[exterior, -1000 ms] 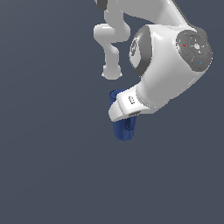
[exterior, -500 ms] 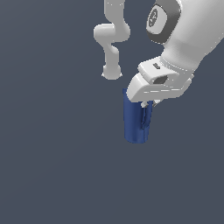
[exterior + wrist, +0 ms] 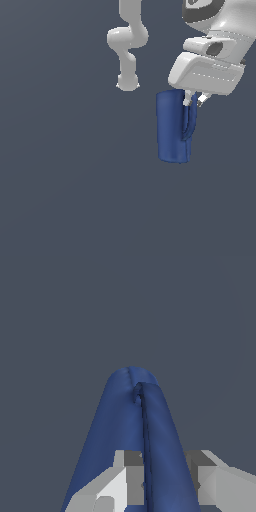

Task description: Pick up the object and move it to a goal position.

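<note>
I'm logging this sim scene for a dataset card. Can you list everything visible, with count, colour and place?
mug: one, dark blue, tall and cylindrical, upright, hanging under the gripper at the exterior view's right; its curved handle faces that view's right.
background surface: one, plain dark grey, filling the rest of both views; nothing else shows on it.
robot arm: one, white with dark grey joints, reaching in from the top of the exterior view.
gripper: one, white with light grey fingers, at the top of the mug, one finger on each side of the handle in the wrist view.
</note>
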